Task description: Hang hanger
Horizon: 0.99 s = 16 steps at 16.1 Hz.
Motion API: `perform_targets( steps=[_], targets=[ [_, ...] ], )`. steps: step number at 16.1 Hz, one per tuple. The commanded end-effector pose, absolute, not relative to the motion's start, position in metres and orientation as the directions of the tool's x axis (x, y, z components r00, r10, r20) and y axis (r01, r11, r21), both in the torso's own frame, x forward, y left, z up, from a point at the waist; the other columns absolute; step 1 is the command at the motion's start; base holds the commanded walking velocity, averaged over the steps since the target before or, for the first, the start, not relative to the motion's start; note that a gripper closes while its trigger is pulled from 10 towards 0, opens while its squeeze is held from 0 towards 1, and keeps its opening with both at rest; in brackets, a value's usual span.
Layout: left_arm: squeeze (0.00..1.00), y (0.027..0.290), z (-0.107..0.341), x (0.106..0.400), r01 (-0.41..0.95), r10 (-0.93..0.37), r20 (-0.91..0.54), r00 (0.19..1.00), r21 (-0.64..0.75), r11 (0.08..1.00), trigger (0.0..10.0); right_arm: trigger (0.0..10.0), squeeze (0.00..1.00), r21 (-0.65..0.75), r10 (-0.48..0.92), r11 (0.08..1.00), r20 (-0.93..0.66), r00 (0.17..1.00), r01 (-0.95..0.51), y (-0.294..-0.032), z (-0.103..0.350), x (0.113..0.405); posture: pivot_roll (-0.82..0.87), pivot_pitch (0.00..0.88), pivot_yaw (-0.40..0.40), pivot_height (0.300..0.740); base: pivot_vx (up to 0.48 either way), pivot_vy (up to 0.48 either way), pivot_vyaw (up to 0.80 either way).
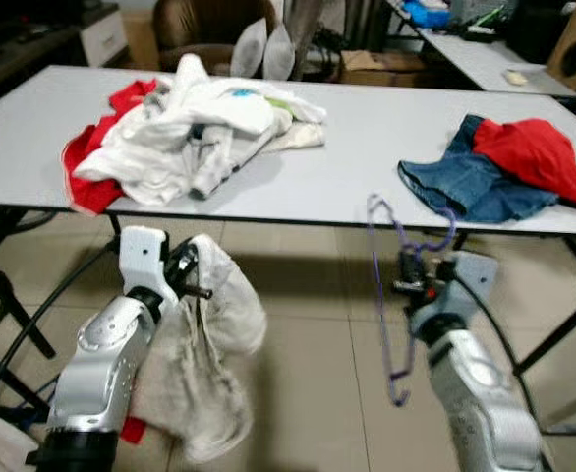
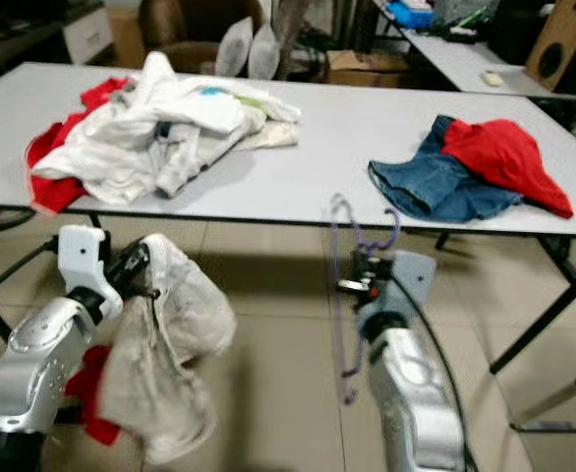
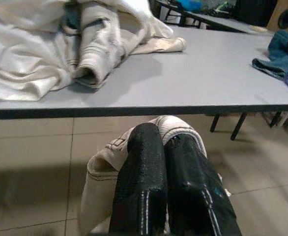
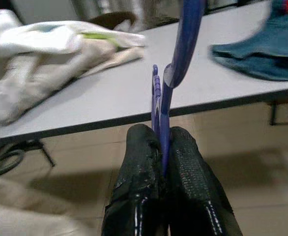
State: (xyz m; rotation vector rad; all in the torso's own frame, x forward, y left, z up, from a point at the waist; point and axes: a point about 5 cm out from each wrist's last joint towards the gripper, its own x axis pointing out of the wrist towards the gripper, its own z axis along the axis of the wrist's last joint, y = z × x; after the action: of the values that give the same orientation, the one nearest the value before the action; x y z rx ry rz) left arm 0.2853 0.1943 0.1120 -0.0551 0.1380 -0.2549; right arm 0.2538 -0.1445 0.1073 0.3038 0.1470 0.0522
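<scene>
Your left gripper [image 3: 164,142] has its black fingers pressed together on a cream-white cloth garment [image 1: 209,344], which hangs limp from it below the front edge of the long grey table [image 1: 367,147]. On the tabletop to the left you see a heap of white and red clothes [image 1: 180,128]; further right lie a blue denim piece [image 1: 475,182] and a red cloth [image 1: 539,157], touching each other. Your right gripper [image 4: 162,135] pinches a thin purple wire hanger [image 1: 391,285], held upright in front of the table edge, over the tiled floor [image 1: 317,324].
</scene>
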Motion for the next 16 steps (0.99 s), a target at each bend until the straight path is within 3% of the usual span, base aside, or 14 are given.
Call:
perform_targets(
  steps=[1, 8, 16],
  targets=[
    [0.00, 0.187, 0.129, 0.289, 0.262, -0.266, -0.044, 0.963, -0.077, 0.962, 10.0, 10.0, 0.00, 0.295, 0.072, 0.955, -0.104, 0.992, -0.038, -0.149, 0.116, 0.257, -0.11, 0.000, -0.008, 0.740, 0.000, 0.000, 0.00],
    [0.00, 0.189, 0.146, 0.295, 0.241, -0.241, 0.014, 0.971, -0.042, 0.970, 10.0, 10.0, 0.00, 0.207, 0.245, 0.951, -0.057, 0.968, -0.228, -0.146, 0.135, 0.276, -0.08, 0.000, -0.075, 0.740, 0.277, 0.000, -0.17],
    [0.00, 0.192, 0.167, 0.307, 0.247, -0.245, 0.061, 0.968, -0.014, 0.969, 10.0, 10.0, 0.00, 0.105, 0.412, 0.908, -0.044, 0.910, -0.405, -0.147, 0.151, 0.274, -0.11, 0.000, -0.068, 0.740, 0.349, 0.000, 0.00]
  ],
)
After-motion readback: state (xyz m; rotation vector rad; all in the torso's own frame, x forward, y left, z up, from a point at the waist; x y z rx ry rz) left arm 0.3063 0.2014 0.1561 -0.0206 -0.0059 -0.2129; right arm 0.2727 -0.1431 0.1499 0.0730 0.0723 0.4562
